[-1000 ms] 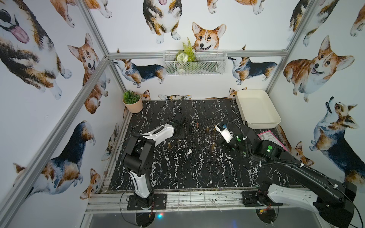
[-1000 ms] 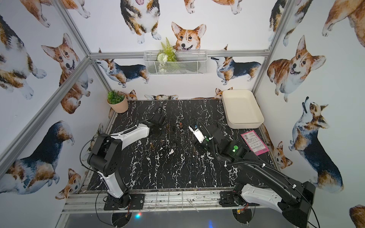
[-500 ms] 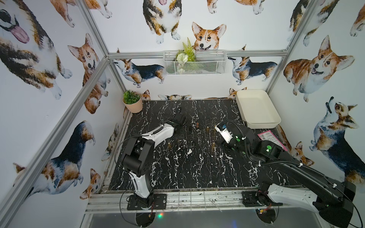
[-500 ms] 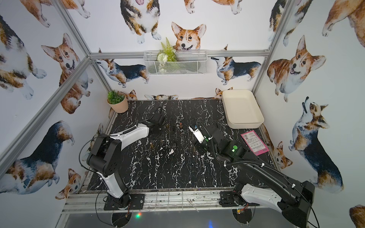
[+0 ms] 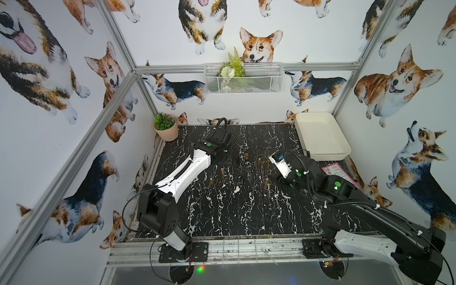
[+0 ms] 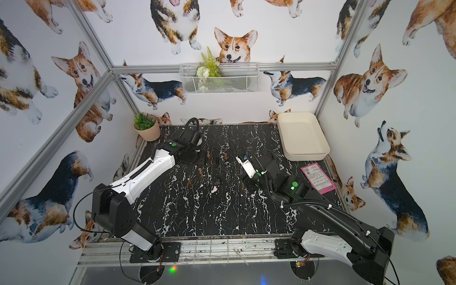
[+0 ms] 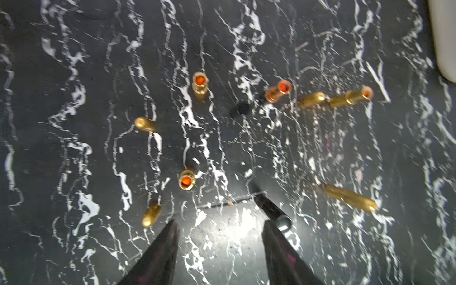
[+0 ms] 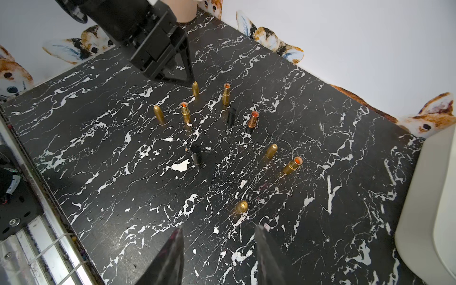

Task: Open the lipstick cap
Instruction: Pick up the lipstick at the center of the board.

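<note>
Four lipsticks (image 8: 185,112) are seen uncapped; a gold lipstick (image 8: 241,206) toward the counter's (image 8: 320,197) three o'clock seems capped. The left pincer (image 7: 220,222) and right pincer (image 8: 219,227) are held parted, empty.

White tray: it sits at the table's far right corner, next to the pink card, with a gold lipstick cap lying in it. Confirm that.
One thing is wrong: the white tray holds nothing; both top views show its inside bare. The rest stands: it sits at the far right corner of the marble table, next to the pink card.
</note>
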`<state>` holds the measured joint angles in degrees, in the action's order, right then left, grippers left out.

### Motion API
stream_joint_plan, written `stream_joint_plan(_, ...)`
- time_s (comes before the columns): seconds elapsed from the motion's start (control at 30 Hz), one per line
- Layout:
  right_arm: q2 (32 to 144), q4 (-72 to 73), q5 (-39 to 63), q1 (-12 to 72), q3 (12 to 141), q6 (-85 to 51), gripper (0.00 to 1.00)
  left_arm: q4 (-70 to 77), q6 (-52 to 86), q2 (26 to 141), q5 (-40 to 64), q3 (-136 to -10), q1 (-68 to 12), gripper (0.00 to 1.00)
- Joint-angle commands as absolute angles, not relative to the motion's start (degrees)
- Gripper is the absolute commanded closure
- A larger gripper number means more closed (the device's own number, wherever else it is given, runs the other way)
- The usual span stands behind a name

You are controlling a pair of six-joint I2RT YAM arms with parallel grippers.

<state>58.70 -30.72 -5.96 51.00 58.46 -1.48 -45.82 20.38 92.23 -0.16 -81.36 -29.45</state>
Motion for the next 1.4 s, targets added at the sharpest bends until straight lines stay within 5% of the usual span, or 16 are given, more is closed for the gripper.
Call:
stream_joint_plan(0.0, 58.97, -29.27, -5.57, 51.17, 59.17, -2.38, 0.51, -53.3, 19.78, 93.52, 7.95, -84.78, -32.49, 0.42)
stream_joint_plan(0.43, 55.4, -31.03, -7.07, 51.15, 57.5, -3.5, 0.51, -54.73, 20.67, 104.02, 6.6, -90.88, -41.4, 0.41)
stream_joint_plan(1.37, 53.35, -31.53, -8.26, 51.15, 54.89, -4.83, 0.51, -55.9, 20.83, 110.71, 3.33, -90.87, -39.98, 0.48)
